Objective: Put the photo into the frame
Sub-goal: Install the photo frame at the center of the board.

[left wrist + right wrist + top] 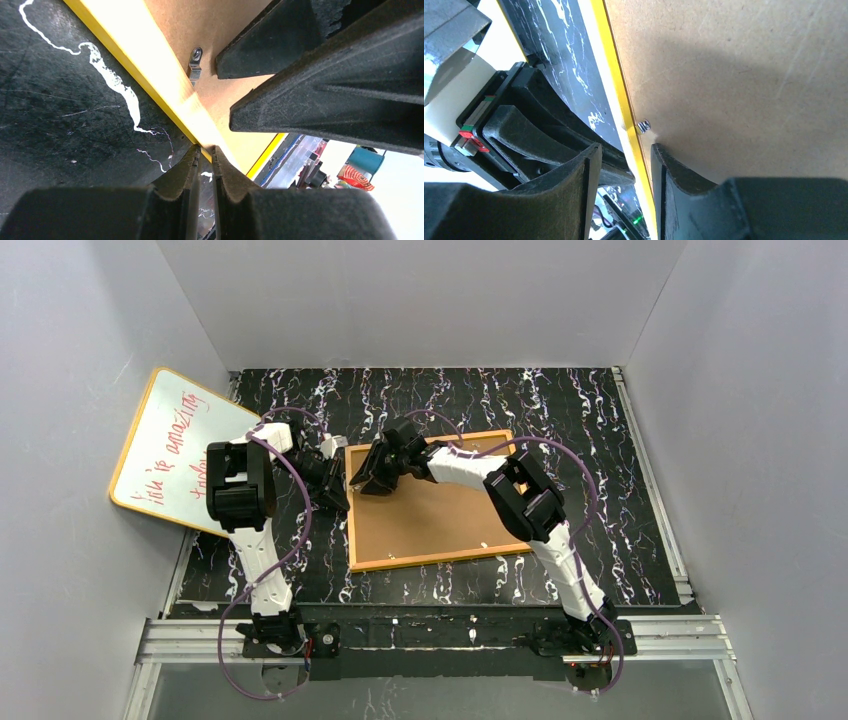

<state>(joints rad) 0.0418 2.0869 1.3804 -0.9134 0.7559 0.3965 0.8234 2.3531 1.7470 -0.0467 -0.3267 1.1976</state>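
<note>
The frame [430, 560] lies face down in the middle of the table, its thin yellow border around the brown backing board [440, 520]. The photo is hidden. My left gripper [338, 495] is at the frame's left edge. In the left wrist view its jaws [205, 150] are nearly closed, tips pinching the yellow rim [150, 65]. My right gripper [365, 480] is at the frame's left edge. In the right wrist view it [626, 150] is open and straddles the rim [616, 75], one finger on the backing board [734, 75], the other outside.
A yellow-edged whiteboard [170, 450] with red writing leans at the far left. A small metal clip [195, 62] sits on the backing board by the rim, and also shows in the right wrist view [644, 126]. The two grippers are close together. Grey walls surround the table.
</note>
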